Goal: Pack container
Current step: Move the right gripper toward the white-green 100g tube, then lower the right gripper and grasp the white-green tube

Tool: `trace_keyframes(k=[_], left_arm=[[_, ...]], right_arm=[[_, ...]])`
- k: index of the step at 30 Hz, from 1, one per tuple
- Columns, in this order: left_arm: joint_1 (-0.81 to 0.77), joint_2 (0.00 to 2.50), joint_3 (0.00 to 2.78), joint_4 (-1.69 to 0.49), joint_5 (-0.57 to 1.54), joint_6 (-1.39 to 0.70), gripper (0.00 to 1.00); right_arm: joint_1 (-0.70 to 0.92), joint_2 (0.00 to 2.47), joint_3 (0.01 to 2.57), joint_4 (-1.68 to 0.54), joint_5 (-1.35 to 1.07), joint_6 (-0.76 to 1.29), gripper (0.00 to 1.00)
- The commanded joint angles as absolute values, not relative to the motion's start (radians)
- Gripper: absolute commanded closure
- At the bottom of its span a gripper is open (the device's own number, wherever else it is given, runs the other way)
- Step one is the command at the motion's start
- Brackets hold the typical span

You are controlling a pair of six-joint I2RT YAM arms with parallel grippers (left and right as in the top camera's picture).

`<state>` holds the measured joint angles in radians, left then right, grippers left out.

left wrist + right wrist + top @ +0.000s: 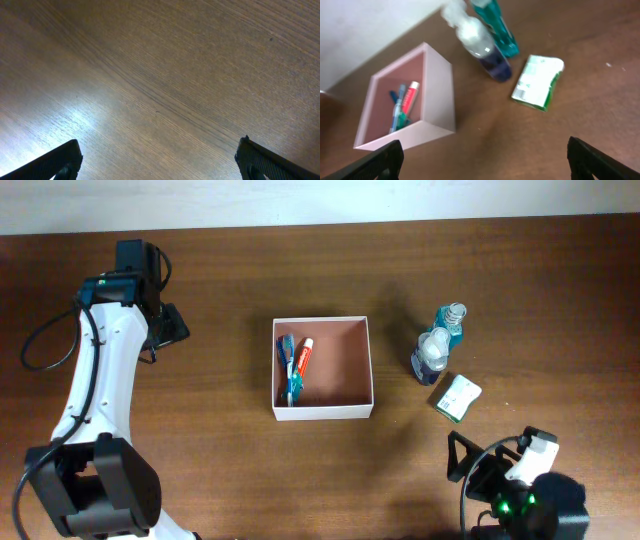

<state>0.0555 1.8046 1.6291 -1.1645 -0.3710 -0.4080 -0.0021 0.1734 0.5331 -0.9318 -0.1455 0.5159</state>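
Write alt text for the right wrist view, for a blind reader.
A white box on a wooden table holds a toothbrush and a tube. To its right are a teal bottle, a clear bottle and a green-and-white packet.

The overhead camera looked straight down on the whole brown wooden table [500, 270]. The left wrist camera hung close over bare wood; the right, farther back, shared overhead's square white cardboard box [437, 95] ahead of the right gripper [485, 150].

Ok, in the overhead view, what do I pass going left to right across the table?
Left arm → container, with toothbrush then toothpaste inside → clear bottle → green packet → right arm. The teal bottle overlaps bottle and packet, so it is left out.
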Motion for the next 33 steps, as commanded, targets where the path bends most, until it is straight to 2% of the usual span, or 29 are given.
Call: trace_keyframes(k=[1, 7, 18, 24, 33], left_arm=[[0.057, 1.8, 1.637, -1.168, -0.369, -0.403, 0.01], [0.057, 1.8, 1.637, -1.168, -0.369, -0.403, 0.01], [0.057, 1.8, 1.637, -1.168, -0.369, -0.403, 0.0], [0.057, 1.8, 1.637, -1.168, -0.369, -0.403, 0.01], [0.057, 1.8, 1.637, -1.168, -0.369, -0.403, 0.01]], right_arm=[[-0.001, 0.288, 0.543, -0.923, -0.092, 0.513, 0.05], [-0.001, 0.612, 0.543, -0.865, -0.04, 0.517, 0.05], [-0.001, 1.088, 0.556, -0.546, -0.044, 0.532, 0.05], [-0.001, 1.221, 0.556, -0.458, -0.02, 0.532, 0.05], [-0.001, 1.247, 0.556, -0.403, 0.081, 0.532, 0.05]])
